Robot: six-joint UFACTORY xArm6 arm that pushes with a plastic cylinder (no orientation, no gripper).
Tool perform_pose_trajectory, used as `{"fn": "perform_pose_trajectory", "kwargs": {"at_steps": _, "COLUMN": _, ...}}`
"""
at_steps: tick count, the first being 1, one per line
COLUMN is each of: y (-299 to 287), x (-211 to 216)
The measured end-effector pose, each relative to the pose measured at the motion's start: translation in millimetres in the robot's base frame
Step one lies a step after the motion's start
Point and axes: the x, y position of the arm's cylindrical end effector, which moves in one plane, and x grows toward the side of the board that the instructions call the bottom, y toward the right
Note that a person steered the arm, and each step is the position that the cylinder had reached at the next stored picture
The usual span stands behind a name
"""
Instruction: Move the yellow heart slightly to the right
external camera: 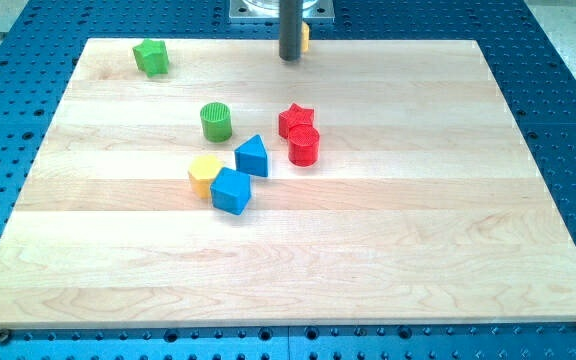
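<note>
1. No claw on this rig, so nothing to open or clamp: just a bare rod, and my tip [289, 58] sits at the view's top edge of the board [418, 250], holding nothing.
2. Poking out from behind the rod on the view's right is a bit of yellow block [306, 40]. Most of it is hidden, so I can't confirm the shape, but I'm guessing that's the heart. The other yellow block [204, 172] mid-board looks more like a hexagon.
3. Progress: hard to call. My tip is right against that yellow bit, or just beside it, on its left, which is the correct side for a nudge to the right. I can't tell if any of the push is done. I'd say what's left is a short shove rightward.
4. Everything else is well apart from the action: green star [151, 57] at top left, green cylinder [216, 121], red star [295, 118] touching the red cylinder [304, 145], then the blue triangle [253, 157] and blue cube [231, 190] bunched with the yellow hexagon.
5. Surface is a pale wooden board, looks smooth, lying on a blue perforated table [568, 100]. Right of the heart the top edge is open, so a short slide has room.
</note>
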Motion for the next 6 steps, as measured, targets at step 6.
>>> {"fn": "perform_pose_trajectory", "kwargs": {"at_steps": 6, "y": 58, "x": 13}}
